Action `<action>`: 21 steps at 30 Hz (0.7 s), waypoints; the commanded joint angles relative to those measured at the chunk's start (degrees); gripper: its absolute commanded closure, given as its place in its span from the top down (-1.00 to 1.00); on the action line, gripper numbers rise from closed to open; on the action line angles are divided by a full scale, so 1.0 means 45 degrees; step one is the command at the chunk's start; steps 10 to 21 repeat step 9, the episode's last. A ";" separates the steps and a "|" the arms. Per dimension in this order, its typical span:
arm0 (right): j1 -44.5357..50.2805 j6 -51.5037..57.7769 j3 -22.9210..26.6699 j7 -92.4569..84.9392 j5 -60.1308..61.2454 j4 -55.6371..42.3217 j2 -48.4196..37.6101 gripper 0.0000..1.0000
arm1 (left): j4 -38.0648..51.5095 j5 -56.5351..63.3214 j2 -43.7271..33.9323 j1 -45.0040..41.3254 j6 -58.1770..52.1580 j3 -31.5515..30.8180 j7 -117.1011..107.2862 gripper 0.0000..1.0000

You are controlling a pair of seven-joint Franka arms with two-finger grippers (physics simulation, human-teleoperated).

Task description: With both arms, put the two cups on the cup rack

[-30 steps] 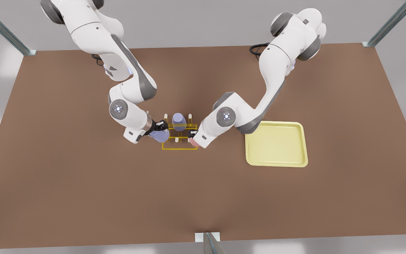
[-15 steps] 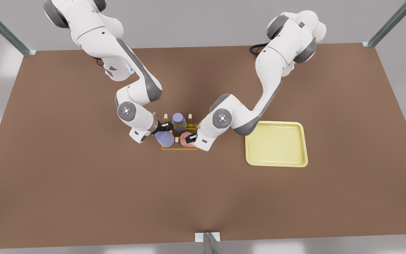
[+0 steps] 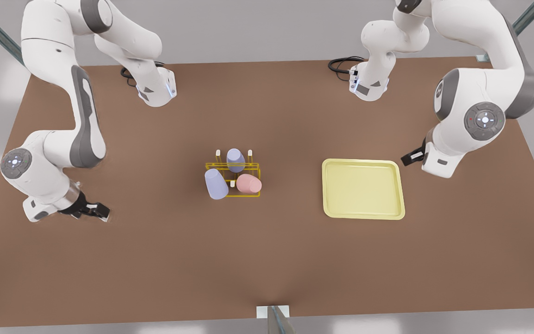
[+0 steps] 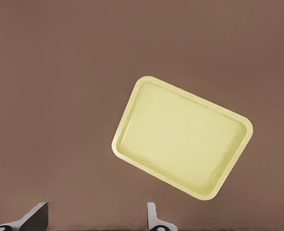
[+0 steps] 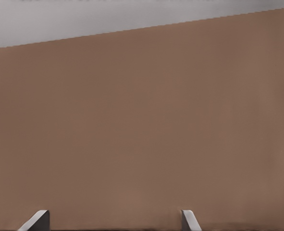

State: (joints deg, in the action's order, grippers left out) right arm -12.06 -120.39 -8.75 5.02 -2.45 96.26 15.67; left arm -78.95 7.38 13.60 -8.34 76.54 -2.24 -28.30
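Both grippers withdrawn (cups (image 3: 230, 178) released)

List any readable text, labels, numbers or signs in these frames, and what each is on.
No readable text anywhere.
Arm bases: a small dark triangular mark on each, a shape rather than letters.
Joint caps: tiny coloured dots, no characters.
Pink cup, lavender cups, cup rack, tray, table: plain.
Left hand beside the tray, right hand at the front view's left: unmarked.

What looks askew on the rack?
The pink cup and front lavender cup lean on the cup rack, unlike the upright back cup. Left gripper hangs beside the tray, right gripper at the front view's left.
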 commanded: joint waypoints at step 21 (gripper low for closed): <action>0.0140 0.7730 -0.0185 -0.1273 0.0017 -0.1587 -0.2780 1.00 | 0.0064 -0.0253 0.0141 -0.0022 -0.1404 -0.0011 0.7558 1.00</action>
